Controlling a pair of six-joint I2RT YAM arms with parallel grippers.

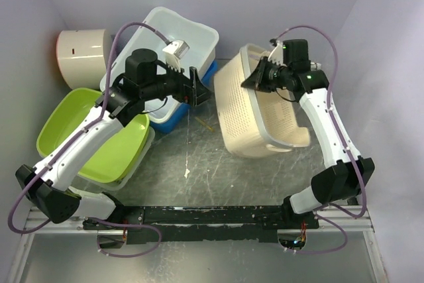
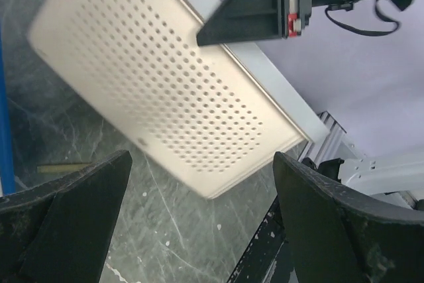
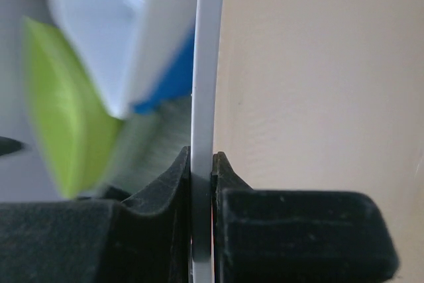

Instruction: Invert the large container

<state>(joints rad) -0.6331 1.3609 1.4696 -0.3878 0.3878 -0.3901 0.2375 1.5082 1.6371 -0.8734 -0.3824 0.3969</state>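
Clenched on the white rim of the cream perforated basket: right gripper. Spread wide and empty, just left of the basket: left gripper. Farther left of the basket, open side up, stacked on a blue tub: large white container.

I saw the scratched grey tabletop carrying stacked green tubs on the left and a blue tub behind. A thin stick lay beside a tilted cream perforated basket.
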